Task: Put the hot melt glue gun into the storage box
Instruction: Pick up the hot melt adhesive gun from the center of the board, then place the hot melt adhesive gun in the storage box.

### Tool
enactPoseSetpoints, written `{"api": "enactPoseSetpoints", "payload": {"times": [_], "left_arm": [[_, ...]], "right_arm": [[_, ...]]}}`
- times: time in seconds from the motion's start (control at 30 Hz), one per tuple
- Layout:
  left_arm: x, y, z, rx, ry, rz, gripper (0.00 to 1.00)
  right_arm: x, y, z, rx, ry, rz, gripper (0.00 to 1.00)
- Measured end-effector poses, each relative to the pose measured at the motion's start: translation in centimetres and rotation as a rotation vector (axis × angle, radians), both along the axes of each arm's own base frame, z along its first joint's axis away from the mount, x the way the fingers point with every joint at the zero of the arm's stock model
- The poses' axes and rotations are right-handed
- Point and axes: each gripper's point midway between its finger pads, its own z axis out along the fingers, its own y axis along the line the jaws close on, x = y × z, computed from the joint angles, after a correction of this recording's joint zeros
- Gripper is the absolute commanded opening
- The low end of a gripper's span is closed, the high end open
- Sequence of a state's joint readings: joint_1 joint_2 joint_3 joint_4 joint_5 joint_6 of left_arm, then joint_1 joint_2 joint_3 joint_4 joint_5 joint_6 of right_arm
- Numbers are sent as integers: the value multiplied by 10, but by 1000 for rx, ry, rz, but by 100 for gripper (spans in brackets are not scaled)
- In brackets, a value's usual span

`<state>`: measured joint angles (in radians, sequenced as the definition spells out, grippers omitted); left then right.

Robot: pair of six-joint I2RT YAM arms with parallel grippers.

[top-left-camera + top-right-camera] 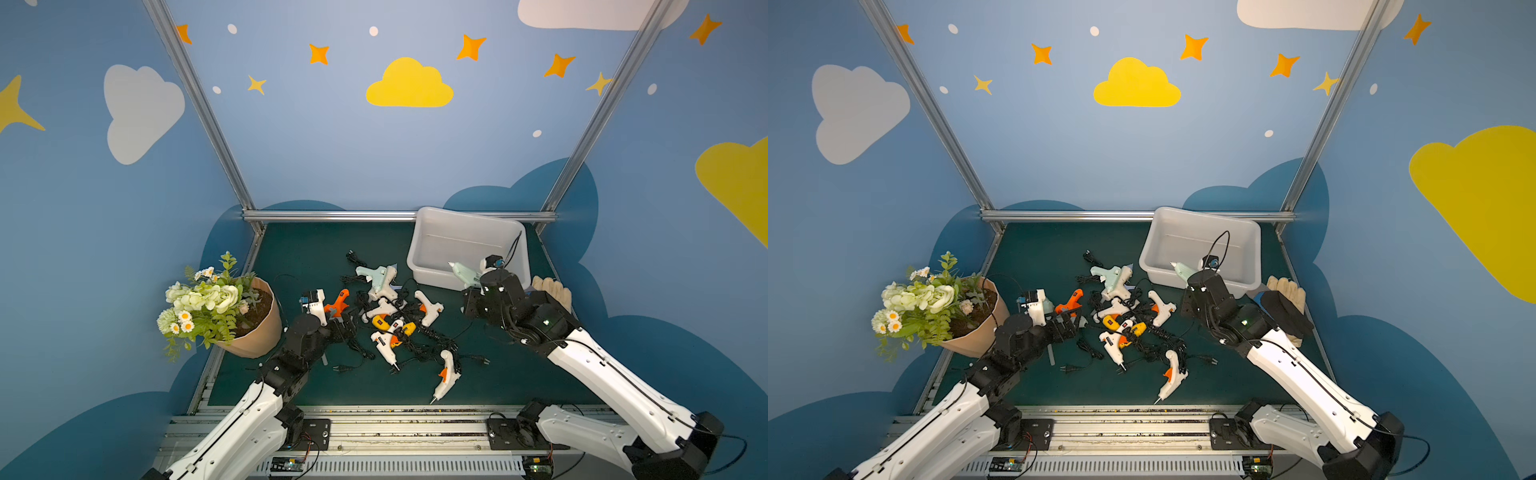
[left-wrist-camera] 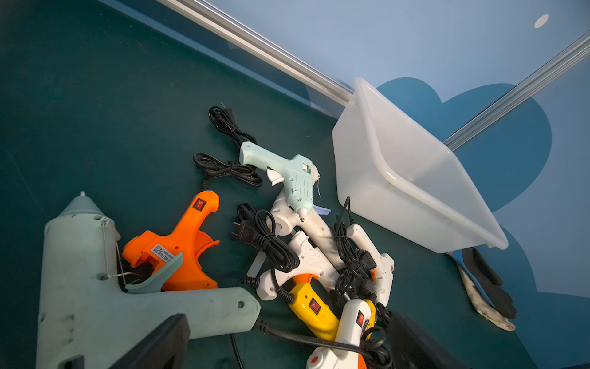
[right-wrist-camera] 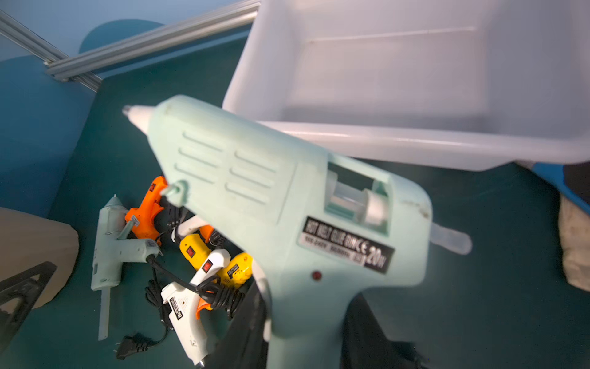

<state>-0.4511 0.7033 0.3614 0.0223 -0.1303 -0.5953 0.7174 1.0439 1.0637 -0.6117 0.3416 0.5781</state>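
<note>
The storage box point(image 1: 436, 241) point(image 1: 1173, 241) point(image 3: 383, 64) stands at the back right of the green mat, and what shows of its inside is bare. My right gripper point(image 3: 306, 335) point(image 1: 478, 282) is shut on the handle of a mint-green hot melt glue gun point(image 1: 465, 272) point(image 1: 1183, 271) point(image 3: 271, 207). It holds the gun in the air at the box's near rim. My left gripper point(image 2: 287, 348) point(image 1: 347, 328) is open and low over the mat, beside the handle of a larger mint glue gun point(image 2: 95, 303) and an orange one point(image 2: 178, 242).
Several more glue guns with tangled black cords point(image 1: 390, 316) lie mid-mat. A flower pot point(image 1: 249, 320) stands at the left edge. Gloves point(image 1: 552, 289) lie to the right of the box. An aluminium rail point(image 1: 332, 216) runs along the back.
</note>
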Motion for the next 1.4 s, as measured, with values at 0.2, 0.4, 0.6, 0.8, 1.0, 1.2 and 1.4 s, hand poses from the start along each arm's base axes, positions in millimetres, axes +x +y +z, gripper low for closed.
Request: {"api": "enactPoseSetpoints", "payload": {"times": [0.2, 0.4, 0.6, 0.8, 1.0, 1.2, 1.4], "left_arm": [[0, -2, 0, -3, 3, -8, 100], [-1, -4, -2, -5, 12, -21, 100], [2, -7, -1, -3, 19, -28, 100], [6, -10, 10, -2, 1, -40, 100], [7, -13, 15, 1, -5, -54, 100], [6, -12, 13, 7, 0, -55, 100], [6, -12, 12, 8, 5, -55, 100]], "right_arm": [[12, 8, 49, -15, -146, 56, 0], [31, 17, 112, -19, -294, 81, 0], [65, 14, 165, -20, -378, 55, 0], [108, -7, 234, 42, -447, 8, 0], [134, -35, 302, 113, -559, -33, 0], [163, -72, 325, 182, -604, -94, 0], [213, -107, 286, 243, -504, -157, 0]]}}
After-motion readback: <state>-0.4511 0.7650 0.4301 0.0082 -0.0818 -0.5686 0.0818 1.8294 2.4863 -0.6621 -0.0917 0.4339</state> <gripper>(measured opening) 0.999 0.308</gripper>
